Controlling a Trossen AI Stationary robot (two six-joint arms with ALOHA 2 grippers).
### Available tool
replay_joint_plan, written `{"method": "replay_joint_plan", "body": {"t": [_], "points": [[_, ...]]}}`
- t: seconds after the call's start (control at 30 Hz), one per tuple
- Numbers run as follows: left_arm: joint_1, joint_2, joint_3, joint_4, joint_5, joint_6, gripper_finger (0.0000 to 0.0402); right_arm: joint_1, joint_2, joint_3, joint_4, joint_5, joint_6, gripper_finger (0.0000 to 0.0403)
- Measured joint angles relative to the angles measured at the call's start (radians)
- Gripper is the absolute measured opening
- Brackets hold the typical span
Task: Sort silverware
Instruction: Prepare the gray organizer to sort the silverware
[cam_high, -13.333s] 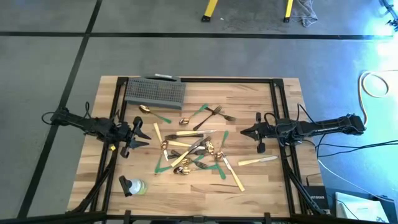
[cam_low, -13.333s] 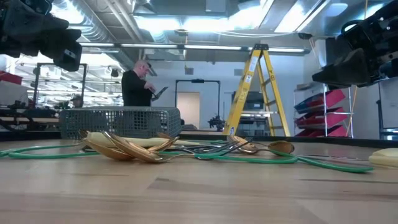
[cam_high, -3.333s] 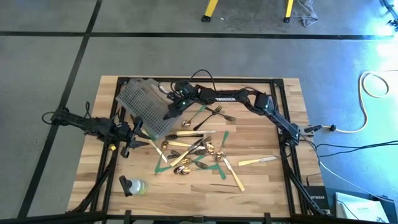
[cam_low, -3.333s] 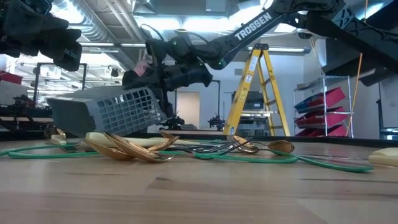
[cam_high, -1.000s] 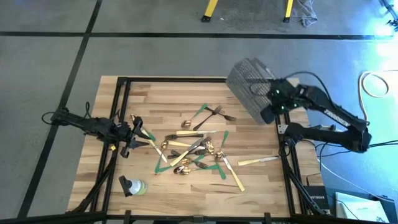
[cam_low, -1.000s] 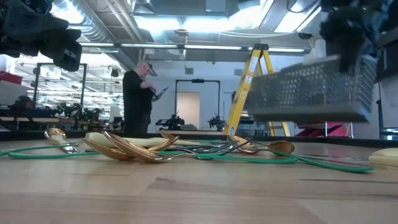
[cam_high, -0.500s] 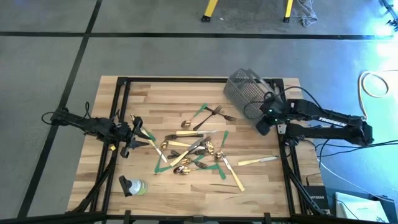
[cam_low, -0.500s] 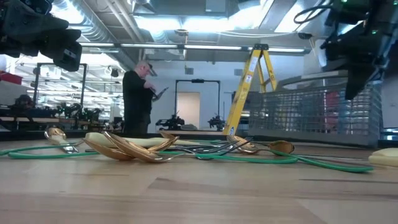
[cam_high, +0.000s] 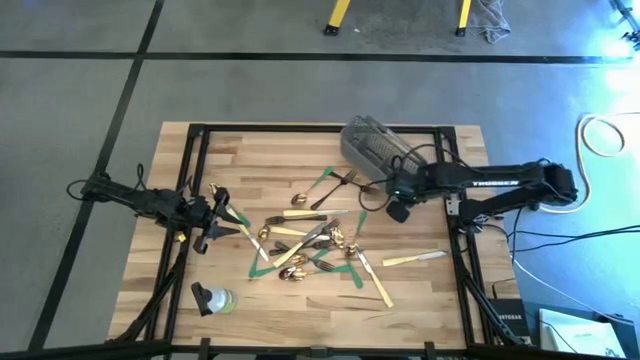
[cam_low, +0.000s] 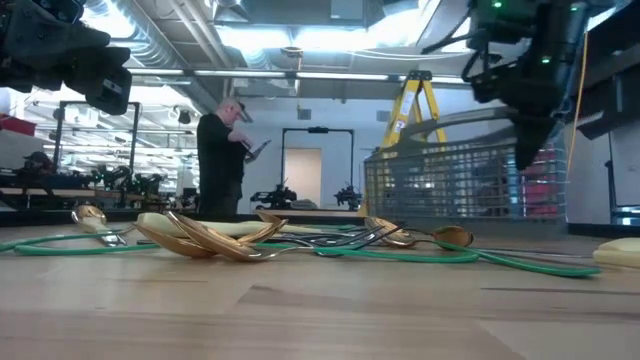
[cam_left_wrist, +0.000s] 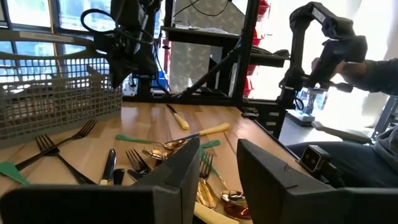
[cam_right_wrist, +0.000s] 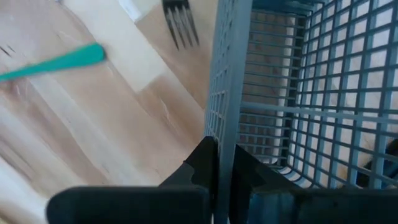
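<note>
Holding the mesh basket (cam_high: 369, 147) by one wall w/ my right gripper (cam_high: 393, 187), fingers pressed together on the wire, nothing else in the pinch. The right wrist view shows the wall (cam_right_wrist: 225, 81) running up between my two fingers (cam_right_wrist: 202, 158), w/ fork tines (cam_right_wrist: 180, 23) and a green utensil handle (cam_right_wrist: 59, 61) on the wood just past it. Basket sits at the far right part of the table (cam_high: 440, 290); in the low view its base (cam_low: 460, 222) reads as down on or nearly on the wood, can't tell which.

The silverware (cam_high: 310, 236) lies in a loose heap mid-table: gold spoons, dark forks, cream-handled knives crossed over green-handled utensils. From the basket it lies toward the near edge and toward my left arm's side. Closest pieces are the two dark forks (cam_high: 347, 180), just beside the basket's near-left corner, handles slanting away from it into the heap. One cream knife (cam_high: 414, 259) lies apart on my right side, long axis roughly across the table, nearly under my right arm's reach.

My left gripper (cam_high: 226, 214) hangs at the heap's left edge, fingers part spread, holding nothing. A gold spoon (cam_high: 213, 190) lies just beside it. Left wrist view looks across forks (cam_left_wrist: 59, 149) and spoons toward the basket.

My read: left is nearer the bulk of the heap, right nearer the forks and the lone knife. Once I let go of the wall, right has the short carry; left must cross the heap to reach the basket.
</note>
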Motion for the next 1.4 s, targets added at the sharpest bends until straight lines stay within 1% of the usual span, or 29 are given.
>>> {"method": "replay_joint_plan", "body": {"t": [0.2, 0.47, 0.63, 0.83, 0.9, 1.07, 1.23, 1.4], "points": [[0.000, 0.000, 0.000, 0.000, 0.000, 0.000, 0.0092, -0.015, 0.036, 0.064, 0.025, -0.025, -0.042, 0.0000], [0.000, 0.000, 0.000, 0.000, 0.000, 0.000, 0.0092, -0.116, 0.112, 0.054, 0.144, -0.044, -0.139, 0.0000], [0.000, 0.000, 0.000, 0.000, 0.000, 0.000, 0.0092, -0.152, 0.145, 0.072, 0.191, -0.054, -0.184, 0.0000], [0.000, 0.000, 0.000, 0.000, 0.001, 0.000, 0.0092, -0.152, 0.157, 0.113, 0.199, -0.074, -0.209, 0.0000], [0.000, 0.000, 0.000, 0.000, 0.000, 0.000, 0.0092, -0.152, 0.156, 0.115, 0.199, -0.091, -0.214, 0.0000], [0.000, 0.000, 0.000, 0.000, 0.001, 0.000, 0.0092, -0.152, 0.156, 0.117, 0.198, -0.090, -0.211, 0.0001], [0.000, 0.000, 0.000, 0.000, 0.000, 0.000, 0.0092, -0.152, 0.156, 0.117, 0.198, -0.076, -0.208, 0.0015], [0.000, 0.000, 0.000, 0.000, 0.001, 0.000, 0.0092, -0.151, 0.155, 0.117, 0.199, -0.076, -0.199, 0.0043]]}}
